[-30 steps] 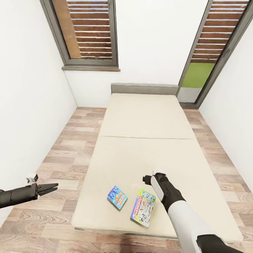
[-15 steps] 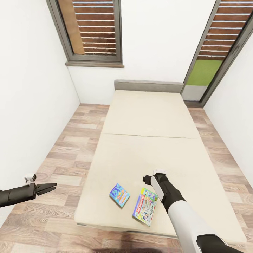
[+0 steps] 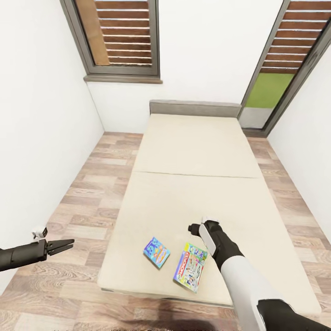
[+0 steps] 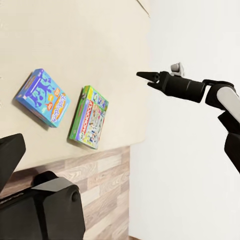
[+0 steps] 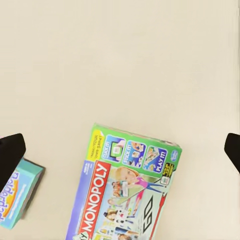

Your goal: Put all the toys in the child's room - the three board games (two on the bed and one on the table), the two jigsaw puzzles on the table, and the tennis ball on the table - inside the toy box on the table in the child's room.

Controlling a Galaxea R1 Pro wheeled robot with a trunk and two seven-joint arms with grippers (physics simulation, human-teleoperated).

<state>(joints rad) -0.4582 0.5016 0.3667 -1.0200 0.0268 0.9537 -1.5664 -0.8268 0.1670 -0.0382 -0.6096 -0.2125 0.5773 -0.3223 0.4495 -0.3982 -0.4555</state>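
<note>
Right gripper [image 3: 196, 228] fingers spread, empty, above bed [image 3: 184, 151]. At its 6 o'clock: green-edged board game [image 5: 127, 192], "MONOPOLY" legible, far end cropped. At 8: small blue game [image 3: 156, 252], title unreadable. Left gripper [image 3: 64, 245] over floor [image 3: 87, 184], fingers wide open, empty.

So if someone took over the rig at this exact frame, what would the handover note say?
Left hand: held out over the floor left of the bed, fingers wide apart, nothing in it.
Right hand: above the foot end of the mattress, just beyond the Monopoly box; its wrist view shows fingertips wide apart, empty.
Both bed games lie flat near the foot edge and apart from each other: the small blue board game and the Monopoly box to its right.
Done: nothing judged from here; neither bed game is picked up.
Left: grasp both and carry them to the toy box, then the remaining toys.
</note>
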